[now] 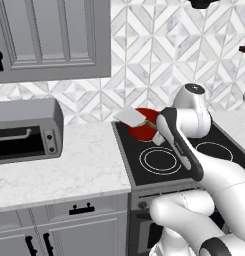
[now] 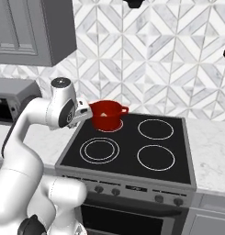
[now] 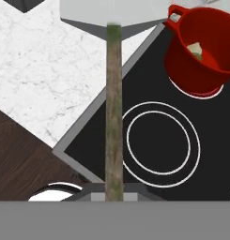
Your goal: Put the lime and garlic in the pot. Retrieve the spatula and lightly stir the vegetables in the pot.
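My gripper (image 3: 114,196) is shut on the spatula (image 3: 113,93). Its brown-green handle runs up from my fingers to the pale grey-white blade at the top of the hand view. In the left base view the blade of the spatula (image 1: 130,117) hovers over the left rim of the red pot (image 1: 145,129), with the gripper (image 1: 156,134) just to the pot's front. The pot (image 3: 191,65) stands on the back left burner. Inside it lie the pale garlic (image 3: 195,47) and a bit of the green lime (image 3: 198,56). From the right, the gripper (image 2: 84,114) sits just left of the pot (image 2: 107,114).
The black stove (image 2: 132,151) has three bare burner rings. White marble counter (image 1: 69,165) stretches to its left, with a grey toaster oven (image 1: 24,131) at the back. Upper cabinets (image 1: 49,40) hang over the counter. Dark wooden floor (image 3: 18,159) lies below the stove's front edge.
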